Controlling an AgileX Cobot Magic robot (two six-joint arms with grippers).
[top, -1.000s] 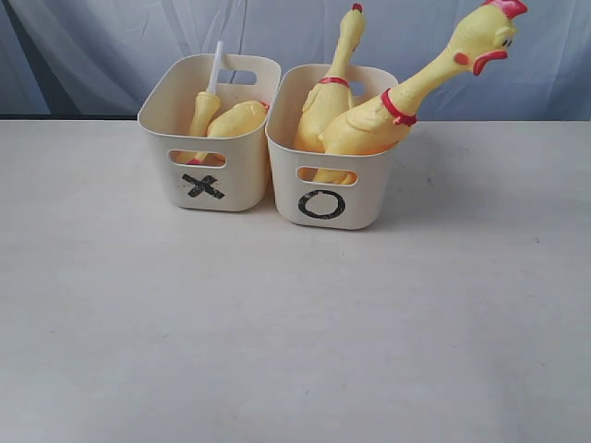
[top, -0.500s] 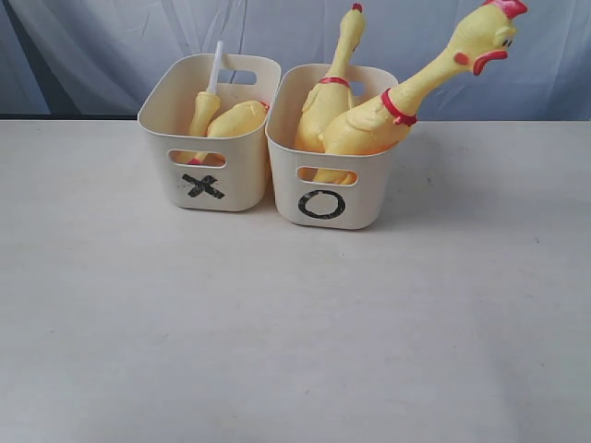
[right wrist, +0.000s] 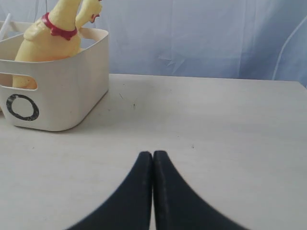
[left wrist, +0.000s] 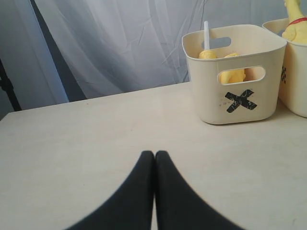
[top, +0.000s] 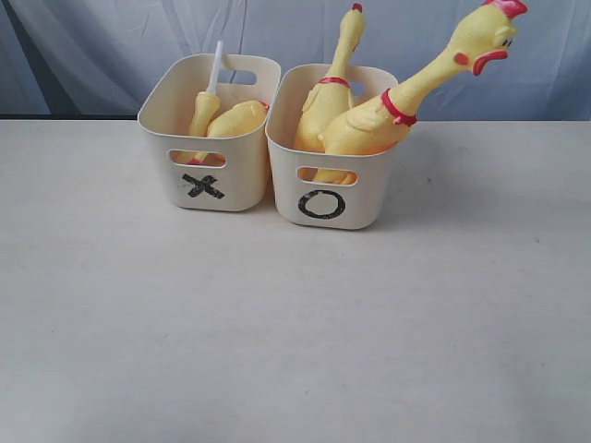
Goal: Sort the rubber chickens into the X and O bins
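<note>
Sort looks done, both claws empty.
My left claw (left wrist: 154, 155) and right claw (right wrist: 152, 155) are pinched together on nothing, over the table (top: 277, 332), nearer than the bins. X bin (top: 245, 185), left: two headless chickens (top: 235, 120), one with a white stick (top: 218, 65). O bin (top: 365, 198), right: two headed chickens (top: 325, 101). No strays visible. Best move: park clear, don't bump the tall chicken (top: 406, 92) leaning over the O rim.

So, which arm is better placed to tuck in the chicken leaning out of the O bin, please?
Probably right: the right gripper faces the O bin, the left gripper the X bin; both shut.
</note>
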